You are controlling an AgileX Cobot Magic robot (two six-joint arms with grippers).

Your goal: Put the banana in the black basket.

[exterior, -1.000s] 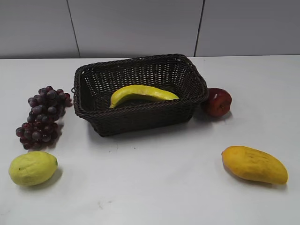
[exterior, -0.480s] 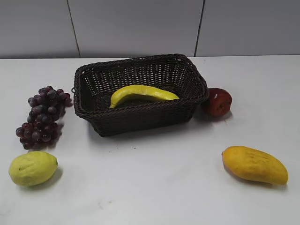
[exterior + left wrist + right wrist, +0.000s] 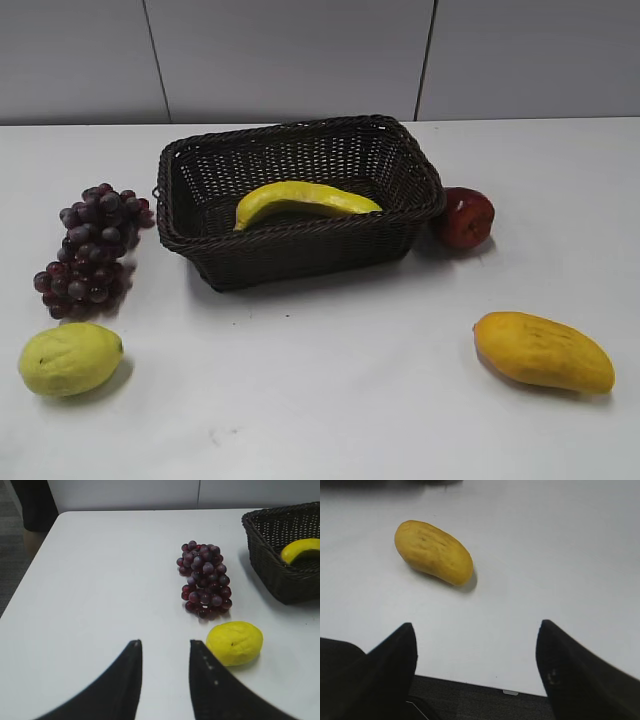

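Observation:
The yellow banana [image 3: 305,200] lies inside the black basket [image 3: 300,255] at the table's middle back, its greenish end to the left. In the left wrist view the basket [image 3: 280,582] sits at the far right with one end of the banana [image 3: 300,550] showing. My left gripper [image 3: 164,642] is open and empty above the table's left front, near the lemon. My right gripper [image 3: 476,625] is wide open and empty over the table's front edge. Neither gripper shows in the exterior view.
A bunch of dark grapes [image 3: 92,250] [image 3: 204,580] lies left of the basket, with a lemon [image 3: 70,358] [image 3: 234,643] in front of it. A red apple [image 3: 464,217] touches the basket's right side. A mango [image 3: 542,350] [image 3: 433,552] lies at the front right.

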